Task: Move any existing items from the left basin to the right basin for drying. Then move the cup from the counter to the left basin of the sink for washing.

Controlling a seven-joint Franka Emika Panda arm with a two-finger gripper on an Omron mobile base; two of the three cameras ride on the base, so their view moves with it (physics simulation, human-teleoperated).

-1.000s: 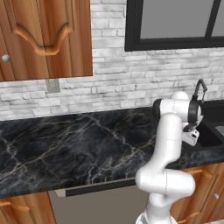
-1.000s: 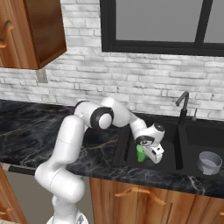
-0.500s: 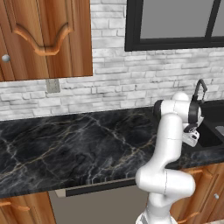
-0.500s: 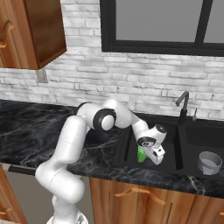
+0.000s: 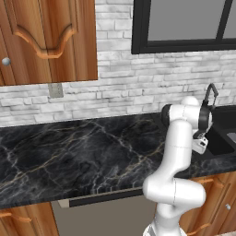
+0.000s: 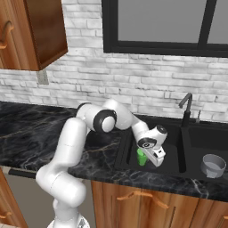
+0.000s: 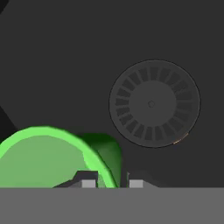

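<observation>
The jaws [image 7: 110, 183] are open around the rim of the green cup [image 6: 141, 156], which sits low in the left basin of the sink [image 6: 126, 144] by the drain [image 7: 154, 104]. Grey bowl [image 6: 212, 165] already sits in the right basin, so I'd guess it's just let go.

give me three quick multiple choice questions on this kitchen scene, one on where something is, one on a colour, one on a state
1. Where is the cup?
A. on the counter left of the sink
B. in the left basin of the sink
C. in the right basin

2. What colour is the cup?
A. red
B. bright green
C. white

3. How does the hand stand to the cup?
A. fingers on either side of its rim wall
B. high above it, well apart
C. pressing down on its closed lid

Answers:
1 B: the right base view shows it inside the left basin, while a grey bowl sits in the right one.
2 B: it is green in the hand view and the right base view.
3 A: in the hand view the rim passes between the two fingertips.
</observation>
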